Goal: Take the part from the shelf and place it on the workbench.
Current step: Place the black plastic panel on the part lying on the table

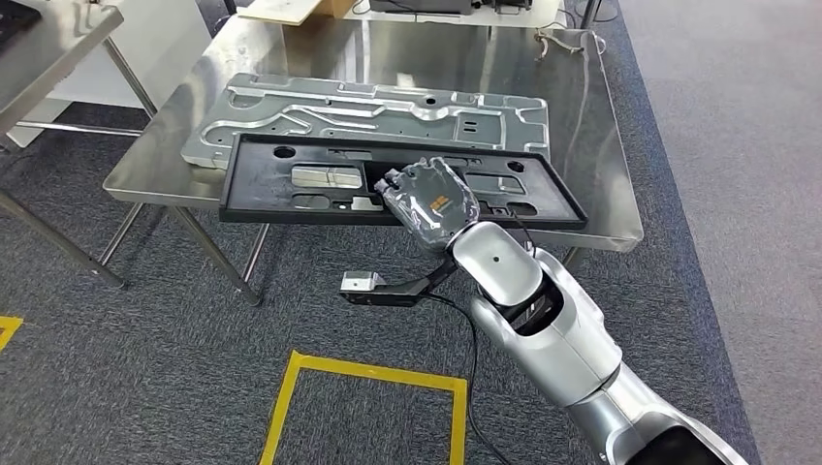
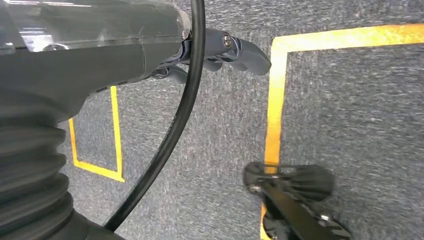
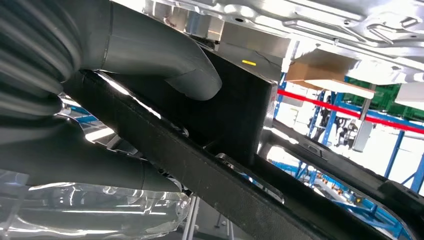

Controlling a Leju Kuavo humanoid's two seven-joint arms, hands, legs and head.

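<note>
Workbench [image 1: 601,208] bears black part [image 1: 262,184], right hand [image 1: 426,199] gripping.

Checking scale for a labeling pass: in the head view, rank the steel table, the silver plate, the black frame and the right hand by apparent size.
1. steel table
2. silver plate and black frame: about alike, not ranked
3. right hand

Bright, even indoor light; glare streaks the steel table [image 1: 601,145]. Both wrist views blur up close, and the right's background is overexposed.

One black part [image 1: 402,181], one silver plate [image 1: 378,111], two steel tables [image 1: 601,194].
</note>
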